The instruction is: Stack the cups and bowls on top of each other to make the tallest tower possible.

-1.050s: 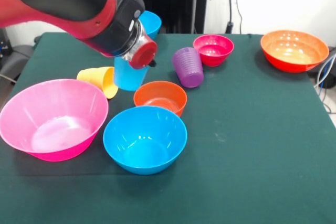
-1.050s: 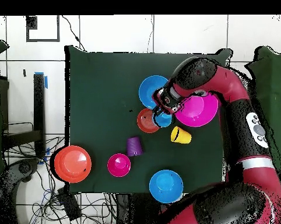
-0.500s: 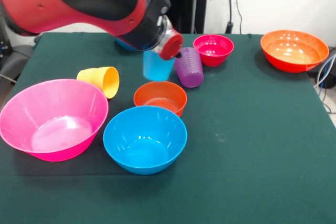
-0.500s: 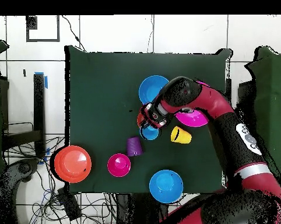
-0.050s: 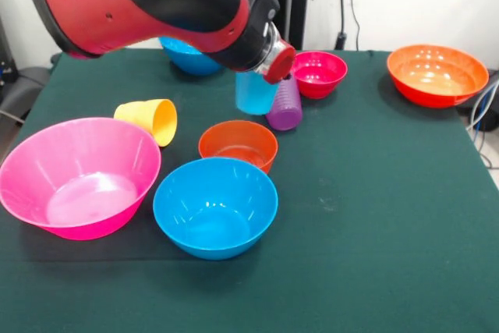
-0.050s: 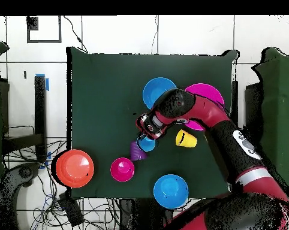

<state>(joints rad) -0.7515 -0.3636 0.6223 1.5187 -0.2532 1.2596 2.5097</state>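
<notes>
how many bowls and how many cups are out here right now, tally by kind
bowls: 6 – pink bowl, near blue bowl, far blue bowl, small orange-red bowl, magenta bowl, wide orange bowl
cups: 3 – yellow cup, light blue cup, purple cup
total: 9

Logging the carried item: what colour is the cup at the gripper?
Light blue cup; clearest in the front view.

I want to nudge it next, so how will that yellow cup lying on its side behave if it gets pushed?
The yellow cup lies on its side with its open mouth showing, so a sideways push would likely roll it, probably in a curve since it tapers. It looks like thin plastic, so probably light and easily shoved. The big pink bowl sits right beside it and may stop it.
</notes>
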